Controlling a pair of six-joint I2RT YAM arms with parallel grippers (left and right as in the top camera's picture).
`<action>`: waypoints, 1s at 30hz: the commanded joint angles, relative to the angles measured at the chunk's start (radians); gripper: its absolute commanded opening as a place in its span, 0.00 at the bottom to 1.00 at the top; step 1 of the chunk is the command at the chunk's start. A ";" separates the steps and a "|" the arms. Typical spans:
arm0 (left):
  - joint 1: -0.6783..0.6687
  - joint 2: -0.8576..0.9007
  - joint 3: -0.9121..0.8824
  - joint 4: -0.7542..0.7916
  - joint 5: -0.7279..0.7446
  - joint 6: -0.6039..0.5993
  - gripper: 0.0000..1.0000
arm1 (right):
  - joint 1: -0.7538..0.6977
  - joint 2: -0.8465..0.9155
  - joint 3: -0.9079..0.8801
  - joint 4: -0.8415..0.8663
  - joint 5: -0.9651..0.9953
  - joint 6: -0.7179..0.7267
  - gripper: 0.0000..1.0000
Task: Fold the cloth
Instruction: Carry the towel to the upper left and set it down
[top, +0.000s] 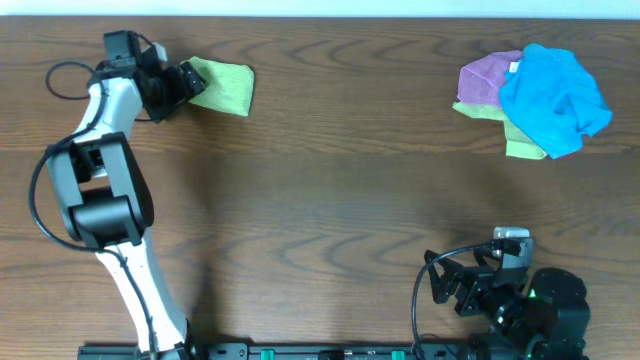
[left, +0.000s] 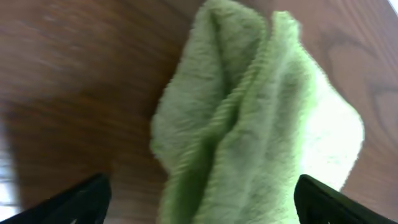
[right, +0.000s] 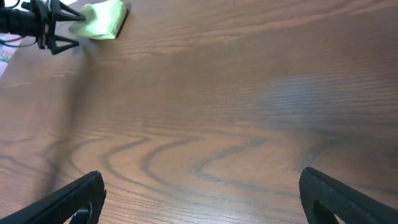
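The lime-green cloth (top: 225, 87) lies folded into a small bundle at the table's far left. My left gripper (top: 190, 85) is at the cloth's left edge. In the left wrist view the left gripper (left: 202, 186) stands open, its two dark fingers well apart. The cloth (left: 261, 124) rises in soft layered folds between and beyond the fingers, touching neither. My right gripper (top: 437, 280) rests near the front right. It is open (right: 202, 186) over bare wood with nothing between its fingers. The right wrist view shows the cloth (right: 102, 20) far off at the top left.
A pile of cloths sits at the back right: a bright blue one (top: 555, 85) on top, a purple one (top: 485, 78) under it, and yellow-green strips (top: 525, 150) at the edges. The left arm's black cable (top: 60, 80) loops by the left edge.
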 joint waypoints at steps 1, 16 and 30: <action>0.027 -0.002 0.021 -0.019 -0.004 0.011 0.96 | -0.005 -0.008 -0.006 0.000 -0.001 0.010 0.99; 0.047 -0.239 0.023 -0.154 -0.004 0.153 0.96 | -0.005 -0.008 -0.006 0.000 -0.001 0.011 0.99; -0.096 -0.465 0.023 -0.378 -0.311 0.254 0.95 | -0.005 -0.008 -0.006 0.000 -0.001 0.011 0.99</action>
